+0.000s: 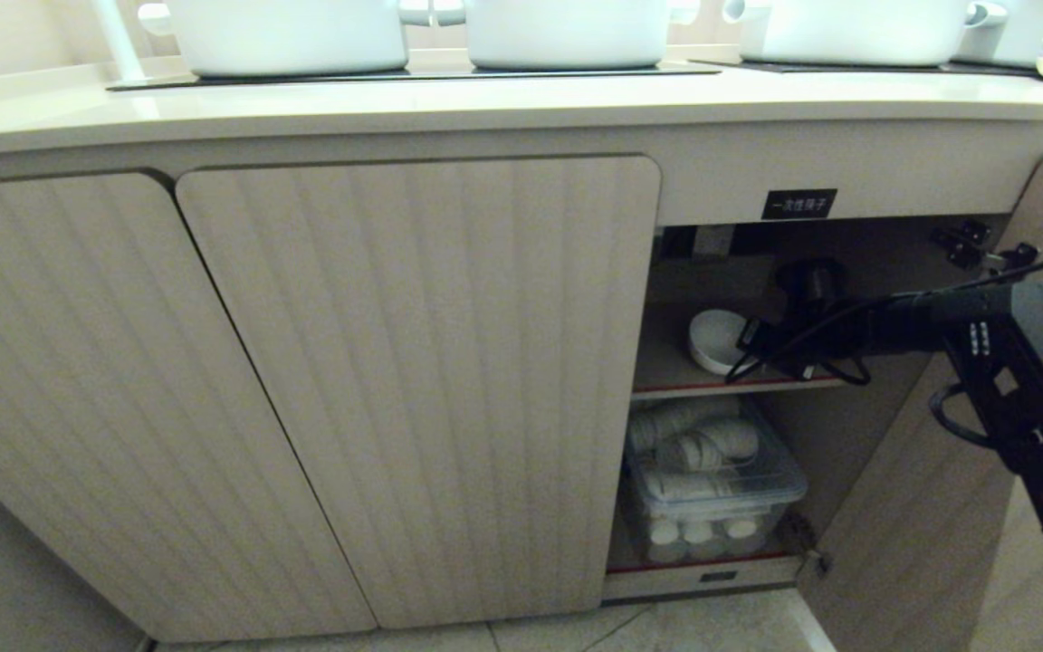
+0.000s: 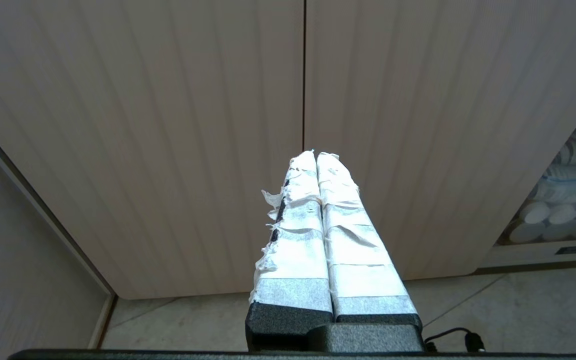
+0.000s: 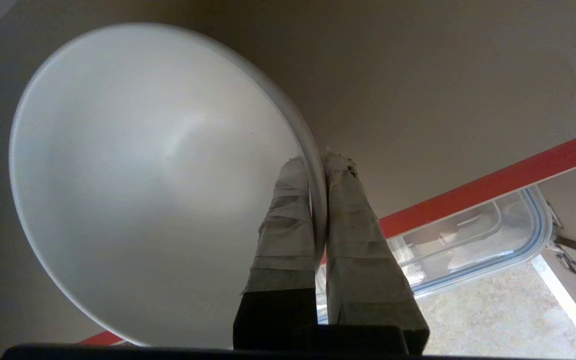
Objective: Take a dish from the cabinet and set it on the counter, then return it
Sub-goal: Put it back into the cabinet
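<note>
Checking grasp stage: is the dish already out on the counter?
No: the dish is inside the cabinet, its rim pinched by the right pincer.

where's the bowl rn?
Head view: the bowl is inside the open cabinet at the right, on edge above the red-edged upper shelf, its rim pinched by the right gripper.

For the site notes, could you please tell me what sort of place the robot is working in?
Most likely a kitchen, perhaps a commercial one: large white pots sit on cooktop panels set in a long counter, and the open cabinet below holds a bowl and a clear tub of cups.
</note>
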Controlling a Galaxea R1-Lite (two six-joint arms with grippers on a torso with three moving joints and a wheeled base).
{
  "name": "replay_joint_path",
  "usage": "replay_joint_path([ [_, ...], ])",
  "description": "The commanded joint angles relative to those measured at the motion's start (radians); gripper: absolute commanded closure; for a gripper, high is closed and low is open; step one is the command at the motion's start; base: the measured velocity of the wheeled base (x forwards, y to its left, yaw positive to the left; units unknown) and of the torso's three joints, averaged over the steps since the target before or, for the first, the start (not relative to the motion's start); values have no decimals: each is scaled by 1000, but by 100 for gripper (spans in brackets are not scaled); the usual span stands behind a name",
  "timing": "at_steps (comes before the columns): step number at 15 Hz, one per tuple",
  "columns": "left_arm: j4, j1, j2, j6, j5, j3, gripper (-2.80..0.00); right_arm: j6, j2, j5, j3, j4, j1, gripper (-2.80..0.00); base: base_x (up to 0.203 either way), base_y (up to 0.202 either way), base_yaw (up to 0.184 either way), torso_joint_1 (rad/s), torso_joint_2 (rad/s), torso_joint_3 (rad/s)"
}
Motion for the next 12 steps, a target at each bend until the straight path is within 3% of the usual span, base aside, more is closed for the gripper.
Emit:
replay_joint_path([
  [1, 0, 2, 0, 0, 0, 0, 0, 3, 6, 0, 0, 3, 0, 0, 0, 0, 0, 0, 0, 0],
  [8, 0, 0, 0, 0, 0, 0, 0, -5, 11, 0, 0, 3, 0, 0, 0, 0, 0, 0, 0, 0],
  [9, 0, 0, 0, 0, 0, 0, 0, -5, 11, -1, 0, 3, 0, -280, 0, 0, 0, 0, 0, 0],
  [12, 0, 0, 0, 0, 0, 0, 0, -5, 12, -3, 0, -28, 0, -280, 0, 0, 0, 0, 0, 0],
])
